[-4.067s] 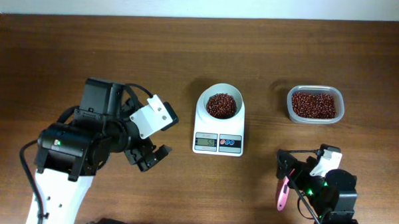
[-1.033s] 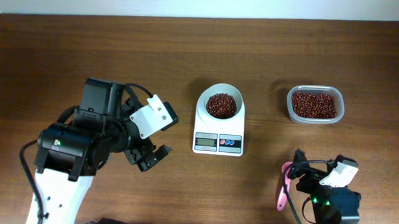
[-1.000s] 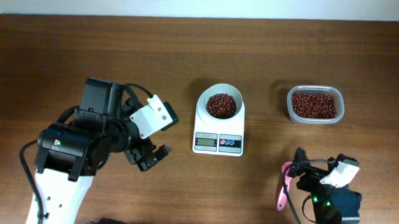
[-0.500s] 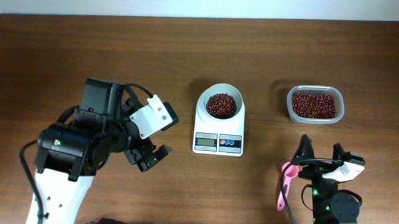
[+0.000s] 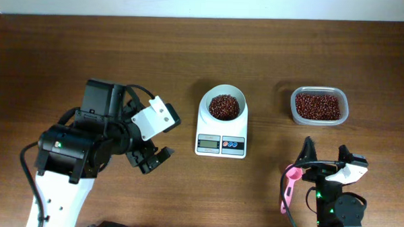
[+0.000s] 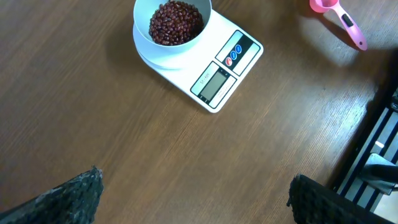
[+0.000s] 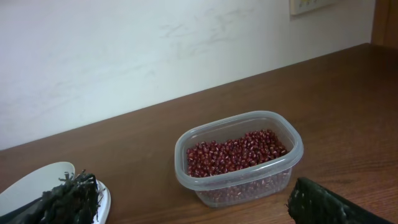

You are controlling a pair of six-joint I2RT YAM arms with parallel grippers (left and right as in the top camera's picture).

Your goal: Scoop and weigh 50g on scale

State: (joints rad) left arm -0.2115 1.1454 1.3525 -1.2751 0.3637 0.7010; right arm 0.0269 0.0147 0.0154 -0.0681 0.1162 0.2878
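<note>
— Where is the scale relative to the hands?
— It sits mid-table, between them. The scale (image 5: 222, 124) is to the right of the left hand (image 5: 154, 160) and apart from it. It is also left of the right hand (image 5: 324, 155) and farther back. Neither hand touches it.
— Which way does it point?
— Its long axis runs front to back. The round bowl (image 5: 223, 105) of red beans is at the far end. The display (image 5: 208, 144) and the blue and red buttons (image 5: 233, 145) are at the near end, facing the robot.
— And the hands?
— Both are spread wide and hold nothing.
— Anything else nearby?
— A clear tub of red beans (image 5: 318, 106) stands right of the scale, beyond the right hand. A pink scoop (image 5: 289, 187) lies on the table (image 5: 190, 52) just left of the right arm, handle toward the near edge.
</note>
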